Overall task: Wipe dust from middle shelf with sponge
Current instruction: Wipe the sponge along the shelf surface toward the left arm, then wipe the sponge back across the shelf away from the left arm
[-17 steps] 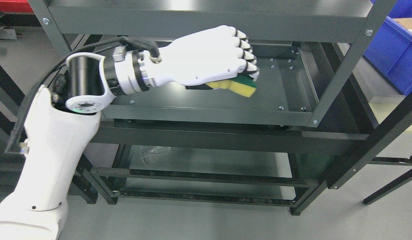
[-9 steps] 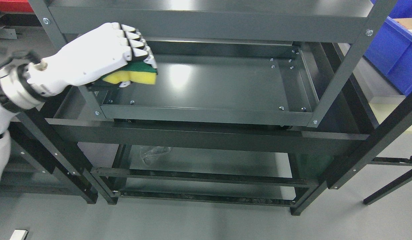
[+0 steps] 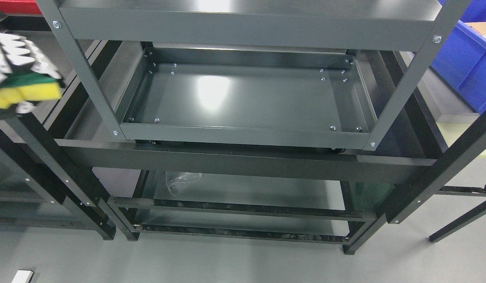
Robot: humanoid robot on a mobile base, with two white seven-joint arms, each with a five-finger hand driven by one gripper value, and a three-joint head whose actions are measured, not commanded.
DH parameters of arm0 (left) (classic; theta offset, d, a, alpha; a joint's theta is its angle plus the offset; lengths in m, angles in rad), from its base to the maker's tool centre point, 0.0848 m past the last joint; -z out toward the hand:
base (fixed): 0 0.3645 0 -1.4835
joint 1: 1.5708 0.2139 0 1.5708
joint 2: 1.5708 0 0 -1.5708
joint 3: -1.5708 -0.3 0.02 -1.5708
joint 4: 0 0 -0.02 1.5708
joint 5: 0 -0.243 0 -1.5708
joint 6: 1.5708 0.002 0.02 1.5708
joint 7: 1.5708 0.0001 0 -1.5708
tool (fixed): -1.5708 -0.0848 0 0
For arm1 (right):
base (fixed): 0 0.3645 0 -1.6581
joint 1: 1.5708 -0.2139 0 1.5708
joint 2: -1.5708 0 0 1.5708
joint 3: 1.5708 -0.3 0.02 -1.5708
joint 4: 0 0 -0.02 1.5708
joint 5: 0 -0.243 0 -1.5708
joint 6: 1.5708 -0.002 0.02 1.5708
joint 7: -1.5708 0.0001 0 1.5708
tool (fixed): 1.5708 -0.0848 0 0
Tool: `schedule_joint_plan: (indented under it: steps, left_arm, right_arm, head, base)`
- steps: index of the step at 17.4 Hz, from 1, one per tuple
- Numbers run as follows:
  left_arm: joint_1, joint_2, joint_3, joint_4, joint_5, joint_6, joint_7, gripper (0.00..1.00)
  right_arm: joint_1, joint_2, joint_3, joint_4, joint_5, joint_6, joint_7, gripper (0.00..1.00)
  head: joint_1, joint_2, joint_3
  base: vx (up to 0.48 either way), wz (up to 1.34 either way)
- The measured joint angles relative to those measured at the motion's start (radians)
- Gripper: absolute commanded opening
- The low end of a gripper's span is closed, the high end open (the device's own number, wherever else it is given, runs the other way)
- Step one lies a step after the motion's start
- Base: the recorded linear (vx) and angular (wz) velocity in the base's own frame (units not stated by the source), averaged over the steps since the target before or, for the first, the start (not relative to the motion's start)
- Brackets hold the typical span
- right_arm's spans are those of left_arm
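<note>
Your left hand (image 3: pixel 15 55) is hanging at the picture's left edge, blurred, fingers (image 3: pixel 21 53) clamped on the sponge (image 3: pixel 26 91). It's sitting outside the rack, well left of the middle shelf (image 3: pixel 243 98).

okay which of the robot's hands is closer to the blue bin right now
Only the left hand shows, so no comparison is possible. It sits at the far left edge, gripping the sponge, across the whole rack from the blue bin. The right hand is out of view.
</note>
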Motion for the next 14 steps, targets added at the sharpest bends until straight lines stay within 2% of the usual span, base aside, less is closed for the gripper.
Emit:
schedule_joint_plan:
  steps: [4, 6, 9, 14]
  left_arm:
    - [-0.017, 0.028, 0.015, -0.007, 0.010, -0.004, 0.000, 0.00]
    - [-0.081, 0.007, -0.030, -0.011, -0.024, -0.005, -0.003, 0.00]
    - [-0.169, -0.059, -0.122, -0.014, -0.097, -0.005, -0.014, 0.00]
    - [-0.327, -0.245, -0.302, -0.003, -0.272, -0.007, -0.019, 0.00]
  right_arm:
    - [0.000, 0.000, 0.000, 0.000, 0.000, 0.000, -0.001, 1.00]
    - [0.000, 0.000, 0.000, 0.000, 0.000, 0.000, -0.001, 1.00]
    - [0.000, 0.000, 0.000, 0.000, 0.000, 0.000, -0.002, 1.00]
    - [0.000, 0.000, 0.000, 0.000, 0.000, 0.000, -0.005, 1.00]
  head:
    - [0.0000, 0.000, 0.000]
    - [0.0000, 0.000, 0.000]
    - [0.0000, 0.000, 0.000]
    - [0.0000, 0.000, 0.000]
  base:
    - [0.000, 0.00]
    - [0.000, 0.00]
    - [0.000, 0.00]
    - [0.000, 0.00]
